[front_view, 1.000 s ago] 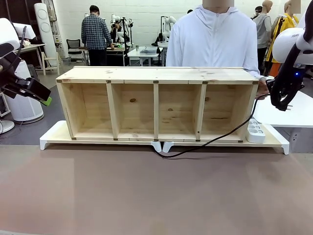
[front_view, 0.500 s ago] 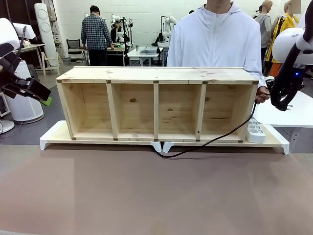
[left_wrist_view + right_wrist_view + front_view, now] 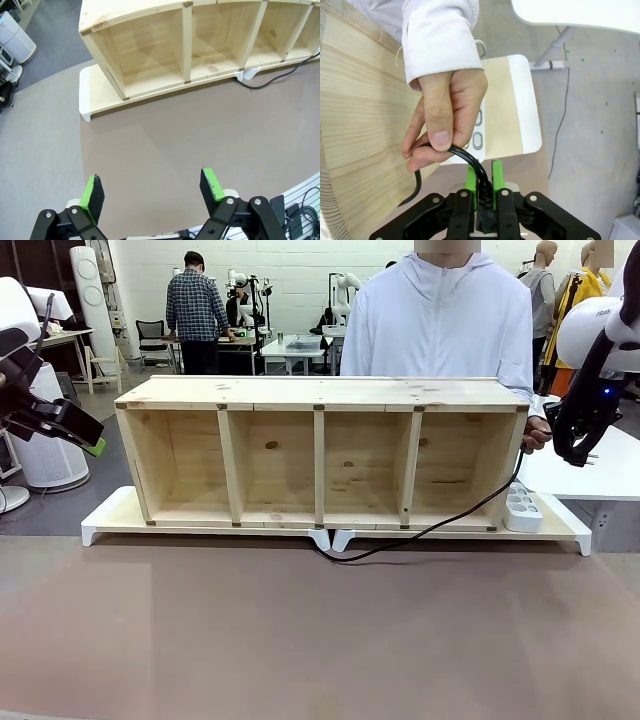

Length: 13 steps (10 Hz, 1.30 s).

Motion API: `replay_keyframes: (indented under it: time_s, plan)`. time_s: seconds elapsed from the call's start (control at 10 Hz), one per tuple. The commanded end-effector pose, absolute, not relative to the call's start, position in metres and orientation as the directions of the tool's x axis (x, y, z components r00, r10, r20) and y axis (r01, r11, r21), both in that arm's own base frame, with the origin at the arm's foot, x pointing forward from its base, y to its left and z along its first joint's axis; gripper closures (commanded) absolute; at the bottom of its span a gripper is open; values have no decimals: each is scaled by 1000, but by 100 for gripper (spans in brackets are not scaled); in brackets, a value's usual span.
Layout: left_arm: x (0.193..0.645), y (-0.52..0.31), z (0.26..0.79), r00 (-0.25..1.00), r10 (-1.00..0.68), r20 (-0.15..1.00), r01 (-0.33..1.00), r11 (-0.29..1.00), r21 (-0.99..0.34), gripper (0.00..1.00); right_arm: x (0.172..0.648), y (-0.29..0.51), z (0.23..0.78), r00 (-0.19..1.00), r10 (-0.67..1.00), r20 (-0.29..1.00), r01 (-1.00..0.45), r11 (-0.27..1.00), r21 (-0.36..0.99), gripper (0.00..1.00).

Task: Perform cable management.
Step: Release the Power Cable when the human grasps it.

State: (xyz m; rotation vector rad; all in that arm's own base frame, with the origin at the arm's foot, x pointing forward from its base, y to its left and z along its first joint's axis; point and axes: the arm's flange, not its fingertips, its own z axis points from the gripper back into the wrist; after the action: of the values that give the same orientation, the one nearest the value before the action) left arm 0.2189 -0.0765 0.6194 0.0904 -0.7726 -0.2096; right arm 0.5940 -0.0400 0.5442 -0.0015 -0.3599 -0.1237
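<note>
While my right gripper [image 3: 482, 182] hung off the right end of the wooden shelf [image 3: 320, 392], its green pads [image 3: 497, 175] were clenched on the plug end of the cable [image 3: 470, 157]. The person's hand [image 3: 445, 120] pinched that same cord just above my fingers. From there the cable [image 3: 430, 528] ran down past the white power strip [image 3: 522, 508] and along the table in front of the shelf. My left gripper [image 3: 152, 192] hovered spread wide, grasping nothing.
</note>
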Motion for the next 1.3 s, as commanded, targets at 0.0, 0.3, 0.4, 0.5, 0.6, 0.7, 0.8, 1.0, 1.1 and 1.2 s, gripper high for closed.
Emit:
replay_keyframes:
  time_s: [0.0,0.3,0.4,0.5,0.6,0.7,0.8,1.0,1.1,1.2]
  plan:
    - [220,-77,620,689,-221,690,154,975,158,0,593,-39,543,934,-117,338,124,992,2,67]
    - [220,-77,620,689,-221,690,154,975,158,0,593,-39,543,937,-115,329,123,992,-4,30]
    - [220,-77,620,689,-221,690,154,975,158,0,593,-39,543,938,-112,327,120,993,-5,45]
    - [220,-77,620,689,-221,690,154,975,158,0,594,-39,543,937,-115,329,123,992,-4,10]
    - [220,-77,620,689,-221,690,154,975,158,0,594,-39,543,937,-116,330,122,993,1,25]
    - [220,-77,620,689,-221,690,154,975,158,0,594,-38,542,918,-76,389,94,995,-27,0]
    - [220,-77,620,689,-221,690,154,975,158,0,593,-40,542,935,-117,334,119,993,15,0]
    - [220,-77,620,689,-221,690,154,975,158,0,593,-40,542,935,-117,334,119,993,15,0]
    - [220,-77,620,689,-221,690,154,975,158,0,593,-40,542,935,-117,334,119,993,15,0]
    - [220,-77,620,689,-221,690,154,975,158,0,593,-40,542,935,-117,334,119,993,15,0]
